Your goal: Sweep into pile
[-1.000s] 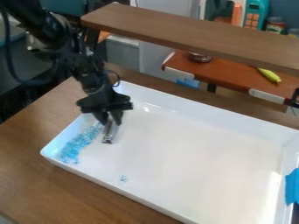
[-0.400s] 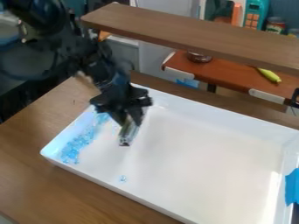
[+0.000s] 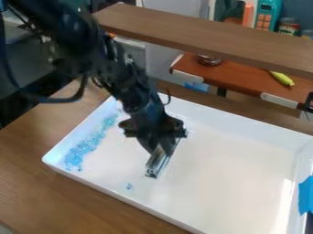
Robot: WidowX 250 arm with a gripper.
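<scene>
The jaws of the black gripper (image 3: pixel 160 142) clamp a slim silvery tool (image 3: pixel 158 165) over the white rectangular tray (image 3: pixel 232 169). Small translucent blue pieces (image 3: pixel 83 148) lie banded along its left end; a small cluster (image 3: pixel 129 186) sits apart.

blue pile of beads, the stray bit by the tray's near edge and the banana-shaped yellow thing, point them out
Blue pile (image 3: pixel 83 147): camera view, on the middle of its band.
Stray bit (image 3: pixel 129 186): camera view, on its centre.
Yellow thing (image 3: pixel 282 78): camera view, on its middle.
</scene>
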